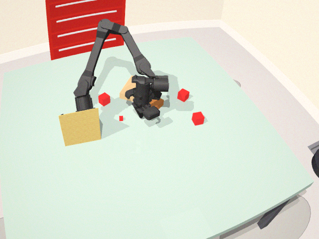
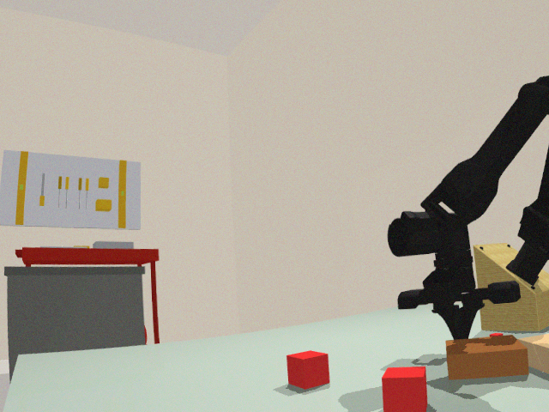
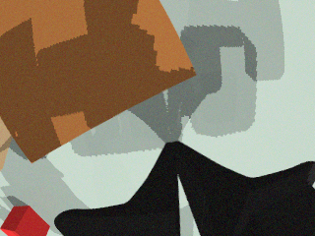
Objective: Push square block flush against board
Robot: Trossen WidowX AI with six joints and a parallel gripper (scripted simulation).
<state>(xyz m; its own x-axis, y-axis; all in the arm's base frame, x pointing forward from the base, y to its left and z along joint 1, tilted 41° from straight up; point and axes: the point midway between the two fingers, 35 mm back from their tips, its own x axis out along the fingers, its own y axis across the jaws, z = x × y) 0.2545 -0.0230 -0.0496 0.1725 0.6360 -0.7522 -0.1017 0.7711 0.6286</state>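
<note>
The brown square block lies flat on the table, partly hidden by the hand in the top view. The light tan board lies beside it, mostly hidden or out of frame in the other views. In the wrist view only a sliver of the board shows at the block's left side; whether they touch along a whole side cannot be told. My gripper is shut and empty, tips low by the table. In the wrist view a gap shows between the tips and the block's near side.
Red cubes stand around: one left of the board, two right of the block. A tiny red cube lies left of the hand. A yellow wooden wedge stands by the arm's base.
</note>
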